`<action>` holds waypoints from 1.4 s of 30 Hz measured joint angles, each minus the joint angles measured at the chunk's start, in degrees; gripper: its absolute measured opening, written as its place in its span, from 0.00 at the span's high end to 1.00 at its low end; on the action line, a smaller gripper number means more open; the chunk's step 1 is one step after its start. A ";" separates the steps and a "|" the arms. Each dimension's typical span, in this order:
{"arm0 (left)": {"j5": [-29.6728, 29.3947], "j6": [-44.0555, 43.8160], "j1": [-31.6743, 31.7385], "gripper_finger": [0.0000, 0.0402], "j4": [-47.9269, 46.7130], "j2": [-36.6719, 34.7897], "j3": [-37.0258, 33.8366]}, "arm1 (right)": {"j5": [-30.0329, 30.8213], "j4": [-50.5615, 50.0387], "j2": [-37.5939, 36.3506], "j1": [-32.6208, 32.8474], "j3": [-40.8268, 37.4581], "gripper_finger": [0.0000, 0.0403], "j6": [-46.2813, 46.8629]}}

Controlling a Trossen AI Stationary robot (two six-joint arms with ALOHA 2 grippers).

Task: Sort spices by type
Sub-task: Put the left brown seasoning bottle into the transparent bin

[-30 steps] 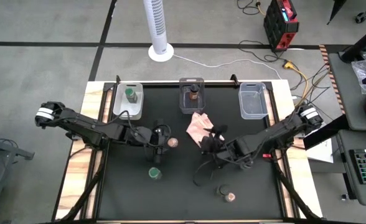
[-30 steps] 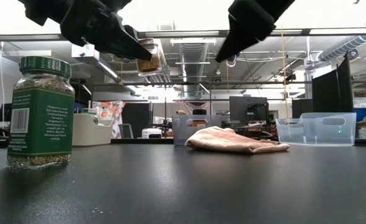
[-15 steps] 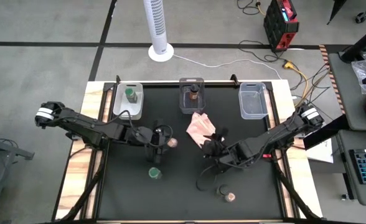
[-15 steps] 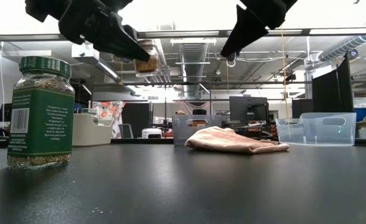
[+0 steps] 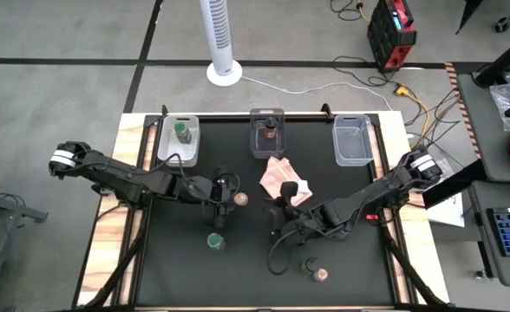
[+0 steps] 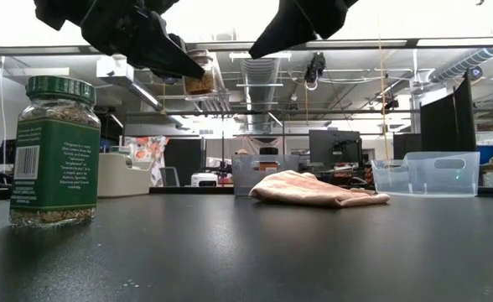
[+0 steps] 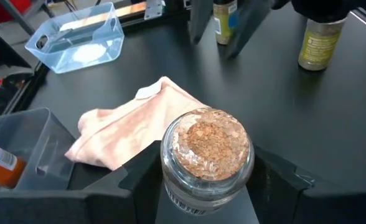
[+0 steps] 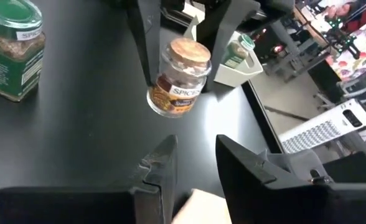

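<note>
Your counter (image 5: pixel 186 277): black top, pink cloth (image 5: pixel 284 180) mid. Left tool (image 7: pixel 201 186) grasping tan-lid jar (image 7: pixel 206 155) aloft. Right tool (image 8: pixel 195 158): narrow gap, empty. Only low view shows ceiling ducts (image 6: pixel 263 80).

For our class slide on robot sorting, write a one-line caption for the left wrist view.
The left gripper holds a tan-lidded spice jar above the black table, beside a pink cloth.
</note>
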 joint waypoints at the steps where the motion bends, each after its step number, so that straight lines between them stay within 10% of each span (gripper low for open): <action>1: 0.00 -0.14 -0.09 0.55 -0.02 0.02 -0.02 | 0.00 0.22 0.19 -0.02 0.00 0.74 -0.09; 16: 0.04 0.43 -0.53 0.55 3.83 1.66 -0.11 | -0.21 7.14 0.75 -0.39 -0.05 0.49 -0.16; 42: 12.02 0.93 -0.57 0.55 3.37 4.33 1.07 | -25.06 9.12 0.73 -3.86 1.33 0.30 -20.55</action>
